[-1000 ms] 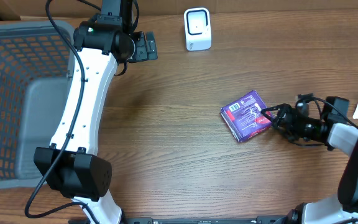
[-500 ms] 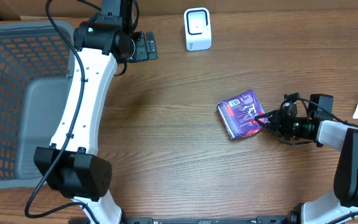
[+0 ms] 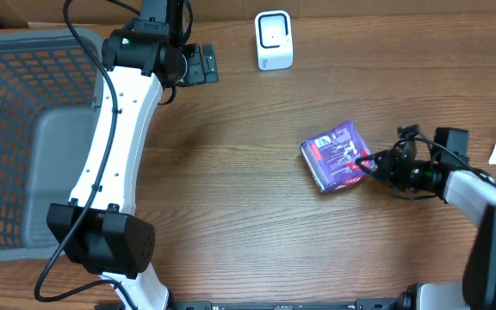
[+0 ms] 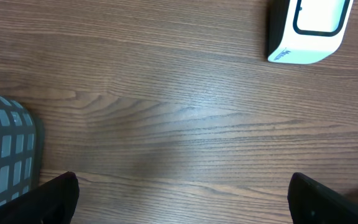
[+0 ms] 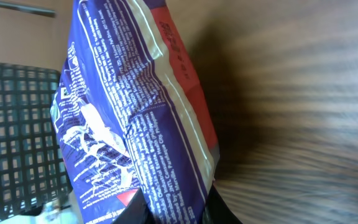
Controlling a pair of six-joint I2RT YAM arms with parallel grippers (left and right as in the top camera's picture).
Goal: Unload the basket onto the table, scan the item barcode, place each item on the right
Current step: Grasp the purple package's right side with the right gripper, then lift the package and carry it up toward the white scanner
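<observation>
Shop checkout mock-up: scanner, basket, wooden table.

Brown wood grain on the table, smooth with a soft sheen. The packet is glossy, crinkled purple plastic film. Shiny white plastic on the scanner. The basket is matt grey plastic mesh.

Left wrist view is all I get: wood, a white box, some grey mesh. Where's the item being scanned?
Observer: A purple packet is right of centre, just above the table, outside your view.
Operator: Is anything holding it?
Observer: The right gripper is shut on its right edge.
Operator: And my white box?
Observer: That's the scanner, upright at the table's far edge, well apart from the packet.
</observation>
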